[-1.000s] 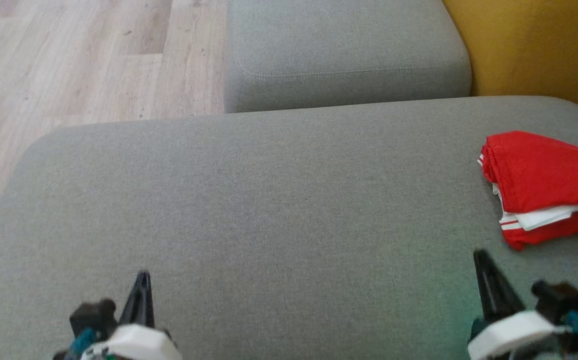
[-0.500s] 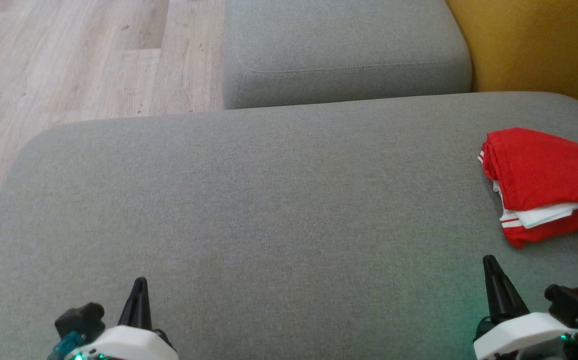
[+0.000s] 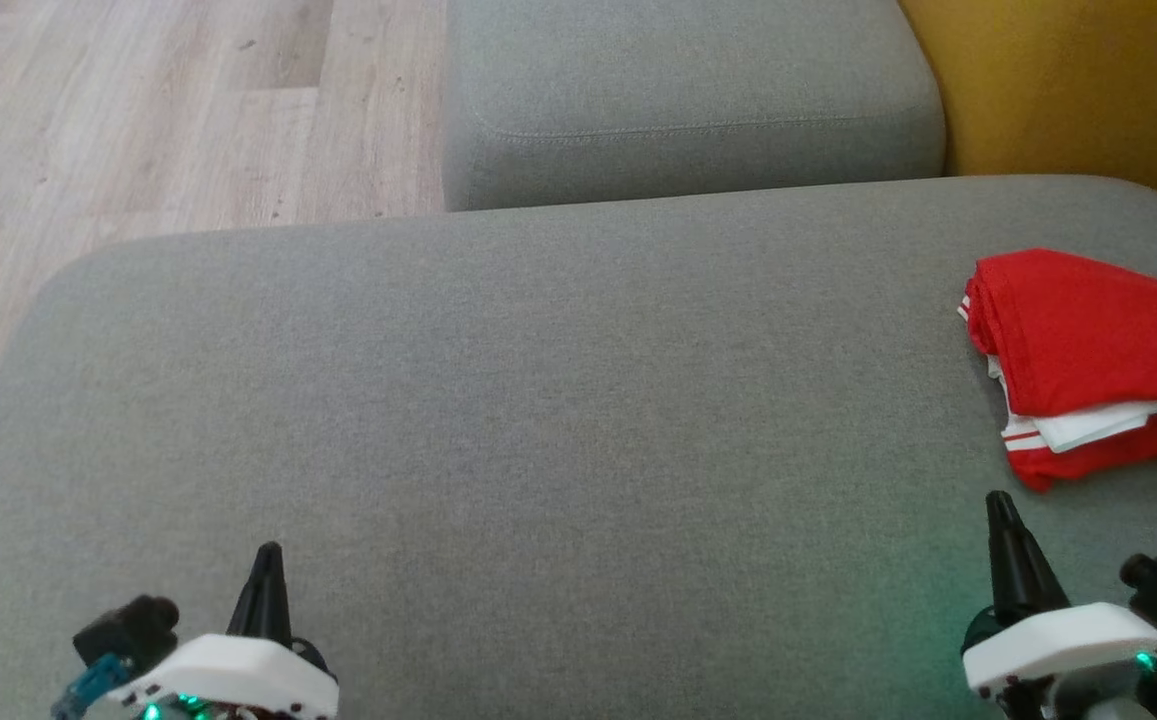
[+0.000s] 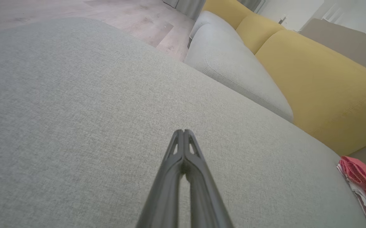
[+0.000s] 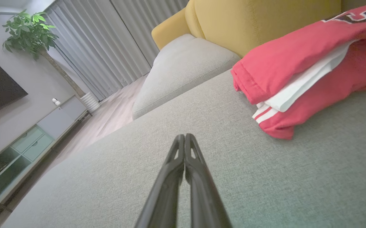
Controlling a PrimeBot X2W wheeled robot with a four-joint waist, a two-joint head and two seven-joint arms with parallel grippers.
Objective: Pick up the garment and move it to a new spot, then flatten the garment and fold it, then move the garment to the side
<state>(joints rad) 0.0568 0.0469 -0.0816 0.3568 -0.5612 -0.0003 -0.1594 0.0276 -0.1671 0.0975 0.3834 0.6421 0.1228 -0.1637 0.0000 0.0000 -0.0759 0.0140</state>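
Observation:
The garment point(image 3: 1088, 350) is a red piece with white trim, folded into a small stack at the right edge of the grey cushion point(image 3: 538, 400). It also appears in the left wrist view as the garment point(image 4: 363, 186) at far right, and close up in the right wrist view as the garment point(image 5: 303, 66). My right gripper point(image 3: 1000, 505) is shut and empty, just below the stack's near corner. Far from the cloth, my left gripper point(image 3: 267, 555) is shut and empty at the lower left. Both pairs of fingers press tip to tip: left gripper point(image 4: 183, 131), right gripper point(image 5: 183, 136).
A second grey cushion point(image 3: 688, 100) lies beyond the main one. A yellow sofa back point(image 3: 1078, 90) rises at the upper right. Wooden floor point(image 3: 138, 120) runs along the left. The right wrist view shows a cabinet point(image 5: 27, 142), curtains point(image 5: 107, 41) and a plant point(image 5: 31, 31).
Both grippers have closed fully and drawn slightly apart. The camera has tilted a little, shifting the whole scene upward. The garment lies as before.

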